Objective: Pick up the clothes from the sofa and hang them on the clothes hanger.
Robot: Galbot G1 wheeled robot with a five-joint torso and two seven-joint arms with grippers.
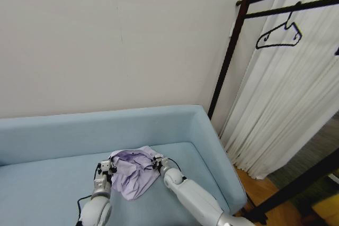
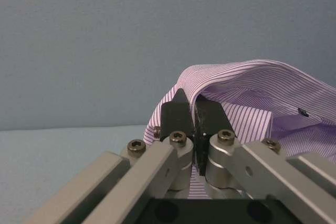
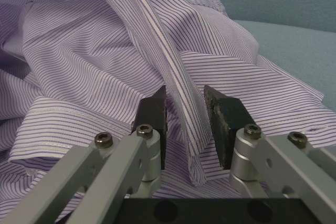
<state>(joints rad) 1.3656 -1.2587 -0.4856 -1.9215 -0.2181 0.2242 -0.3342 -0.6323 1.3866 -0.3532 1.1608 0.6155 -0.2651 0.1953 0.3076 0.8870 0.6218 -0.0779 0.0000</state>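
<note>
Left end effector [image 2: 195,111] grips shirt [image 2: 252,93] | right end effector [image 3: 185,106] astride | sofa [image 1: 47,178] beneath

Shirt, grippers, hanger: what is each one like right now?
Shirt: crumpled on the sofa.
Left gripper: jaws shut on the shirt's edge.
Right gripper: jaws open, a shirt fold between them.
Hanger: empty, hanging on the rack.
</note>
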